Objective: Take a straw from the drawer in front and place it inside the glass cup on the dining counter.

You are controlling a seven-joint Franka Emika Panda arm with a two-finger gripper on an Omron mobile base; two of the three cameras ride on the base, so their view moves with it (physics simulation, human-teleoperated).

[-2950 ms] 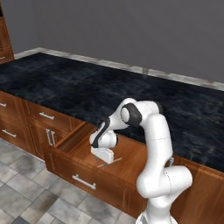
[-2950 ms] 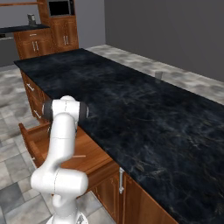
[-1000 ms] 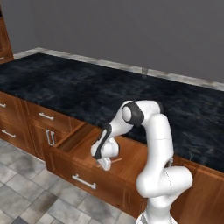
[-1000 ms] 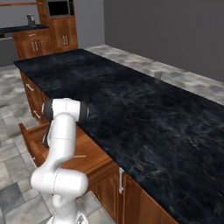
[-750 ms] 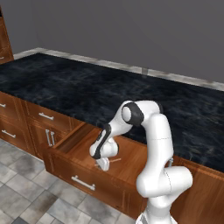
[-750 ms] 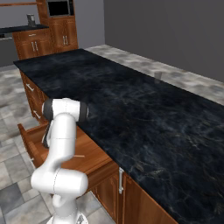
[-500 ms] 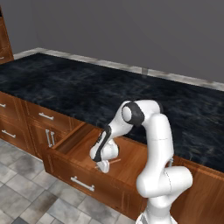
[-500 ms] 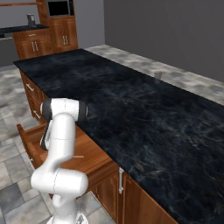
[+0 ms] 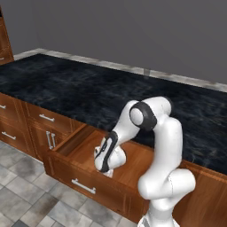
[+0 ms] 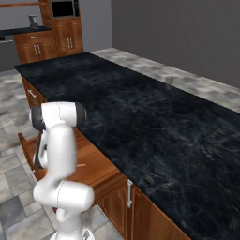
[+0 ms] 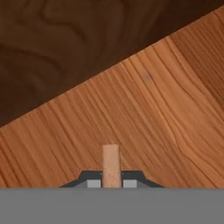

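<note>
Reaching down into the open drawer point(image 9: 133, 166), the gripper point(image 9: 107, 170) is seen low over the drawer's wooden floor, near its front wall and roughly midway along its width in the left base view. In the hand view the jaws are clenched on the straw point(image 11: 111, 165), whose short pale-brown end stands up between the two dark fingertips point(image 11: 92, 180), against the grain of the drawer floor point(image 11: 144, 127) and a darker wooden wall behind it. The drawer is pulled out from under the front edge of the bench point(image 9: 88, 93), the dining counter of black veined stone, and its horizontal silver bar handle point(image 9: 84, 186) is seen on its front panel. In the right base view a thin pale stick point(image 10: 80, 165) is seen lying on the drawer floor near the arm; whether it is another straw cannot be told. The glass cup point(image 10: 169, 81) is seen as a small greyish shape standing upright near the far edge of the bench, well apart from the drawer and the arm. Closed cabinet doors with vertical handles point(image 9: 50, 140) are seen just beside the drawer's left side.
</note>
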